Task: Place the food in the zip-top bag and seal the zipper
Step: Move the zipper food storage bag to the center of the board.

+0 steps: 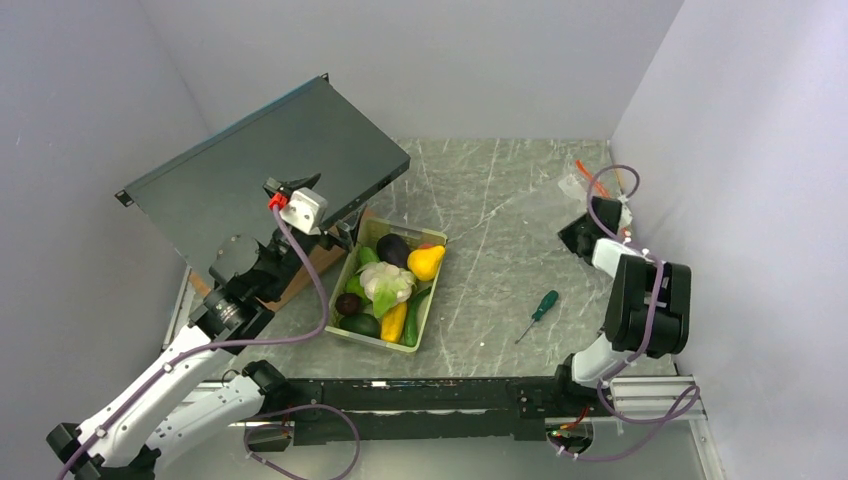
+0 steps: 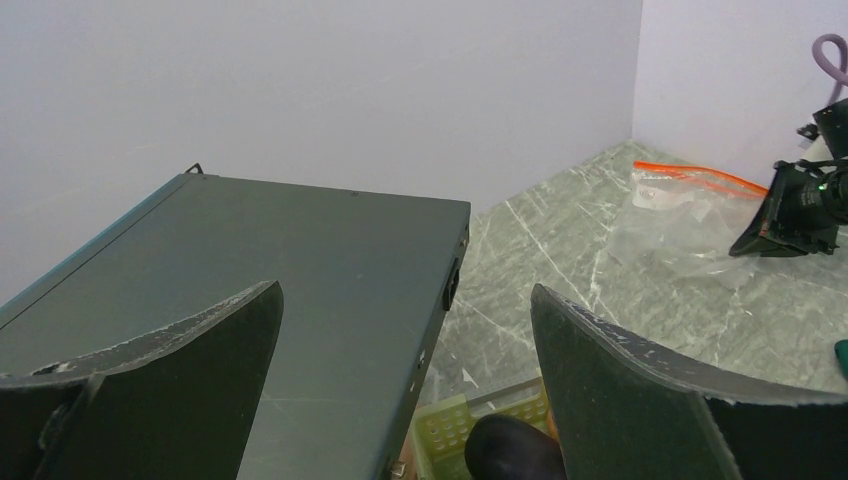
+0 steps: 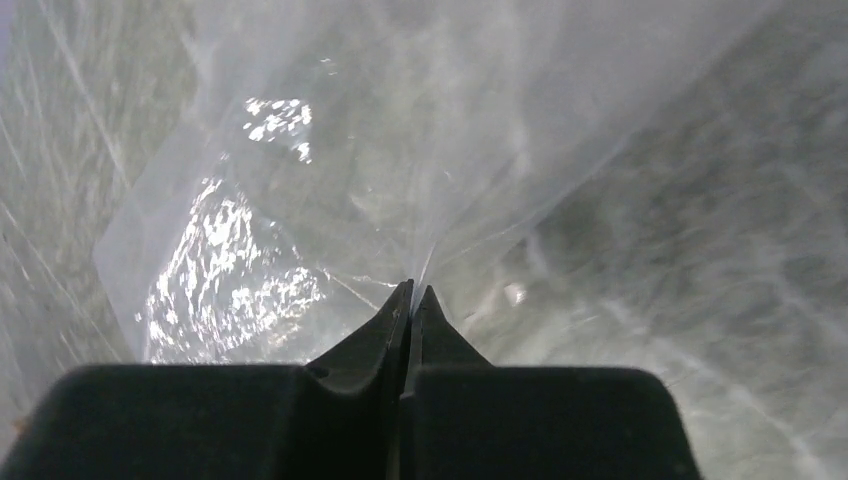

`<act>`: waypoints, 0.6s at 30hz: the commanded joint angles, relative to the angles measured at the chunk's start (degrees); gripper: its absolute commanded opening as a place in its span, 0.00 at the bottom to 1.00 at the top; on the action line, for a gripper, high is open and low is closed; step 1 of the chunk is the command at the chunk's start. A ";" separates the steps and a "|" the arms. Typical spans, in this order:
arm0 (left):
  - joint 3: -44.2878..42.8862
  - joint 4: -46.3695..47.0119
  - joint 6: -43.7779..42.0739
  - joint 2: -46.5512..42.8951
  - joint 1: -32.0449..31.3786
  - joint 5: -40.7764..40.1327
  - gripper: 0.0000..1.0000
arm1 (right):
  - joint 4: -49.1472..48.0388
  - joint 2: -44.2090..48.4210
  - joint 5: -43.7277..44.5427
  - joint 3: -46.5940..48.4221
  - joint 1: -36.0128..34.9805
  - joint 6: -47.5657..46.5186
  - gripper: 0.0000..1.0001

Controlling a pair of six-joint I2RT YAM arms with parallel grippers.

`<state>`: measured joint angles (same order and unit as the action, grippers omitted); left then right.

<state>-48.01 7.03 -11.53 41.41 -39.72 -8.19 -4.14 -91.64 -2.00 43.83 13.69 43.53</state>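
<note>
Nearest us, one green tray [image 1: 377,343] holds what we count as roughly eight food pieces [image 1: 388,283], one screwdriver [image 1: 540,310] right of it. Left claw [image 2: 405,300] hangs wide open, empty. Far right on the worktop [image 1: 500,250], right claw [image 3: 412,290] is clamped shut on the one zip-top bag [image 3: 300,150].

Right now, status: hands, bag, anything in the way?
Right hand shut on zip-top bag film. Left hand open, empty. Food all in green tray. Screwdriver lies between tray and bag.
</note>
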 commanded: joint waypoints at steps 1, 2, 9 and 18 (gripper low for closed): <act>-1.47 1.23 -0.67 0.31 -0.16 0.58 1.00 | 0.58 6.00 6.75 -0.17 -8.86 -4.11 0.00; -1.45 1.23 -0.73 0.38 -0.10 0.54 1.00 | 1.41 7.09 7.84 -0.37 -10.86 -4.15 0.00; -1.46 1.15 -0.86 0.79 -0.09 0.30 1.00 | 6.11 17.06 13.52 -7.46 -22.73 -1.06 0.00; -1.61 0.88 -0.69 1.39 -0.18 0.36 1.00 | 12.17 35.20 7.80 -18.57 -32.98 3.58 0.07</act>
<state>-48.01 6.98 -11.77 42.68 -39.72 -8.21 6.00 -61.82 9.82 28.62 -16.67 44.60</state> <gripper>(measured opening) 0.996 0.037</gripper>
